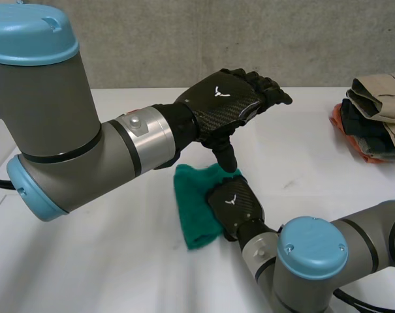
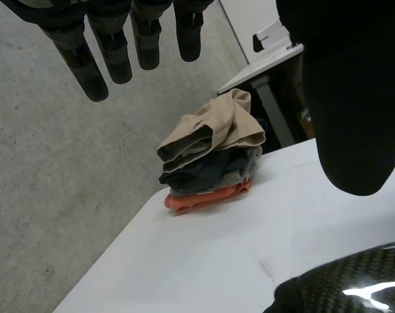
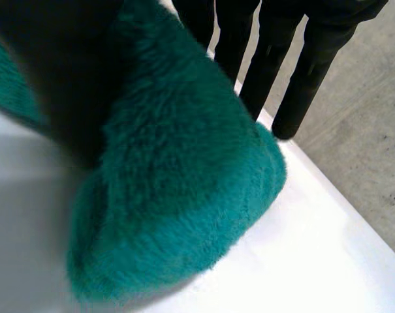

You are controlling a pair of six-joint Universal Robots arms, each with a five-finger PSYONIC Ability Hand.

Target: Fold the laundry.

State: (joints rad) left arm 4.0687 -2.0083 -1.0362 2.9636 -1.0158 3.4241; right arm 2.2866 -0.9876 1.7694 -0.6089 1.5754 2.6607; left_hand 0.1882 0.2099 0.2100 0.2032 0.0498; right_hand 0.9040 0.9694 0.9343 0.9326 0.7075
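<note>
My left hand (image 1: 223, 101) hangs open above the worktop (image 1: 119, 261). In its wrist view the fingers (image 2: 99, 59) are straight and spread and hold nothing. The thumb (image 1: 227, 155) points down, its tip just above the far edge of the green cloth (image 1: 192, 202) and close to my right hand (image 1: 235, 201). I cannot tell from the head view whether the thumb tip touches either one.

My right hand lies palm down on the near right part of the cloth, with its carbon-patterned back facing up. In its own wrist view the fingers (image 3: 275, 59) are straight and reach out past the cloth's edge. The fuzzy green fabric bulges in a thick rounded fold under the palm. I read this hand as half closed and gripping the cloth.

The cloth is folded into a small thick pad near the middle of the worktop, between my two arms, and most of it shows to the left of the right hand.

A pile of folded clothes (image 1: 377, 117) sits well apart at the far right edge of the worktop. It has a tan piece on top, dark and grey pieces below that, and an orange one at the bottom. The left wrist view looks across the bare surface at this pile.
</note>
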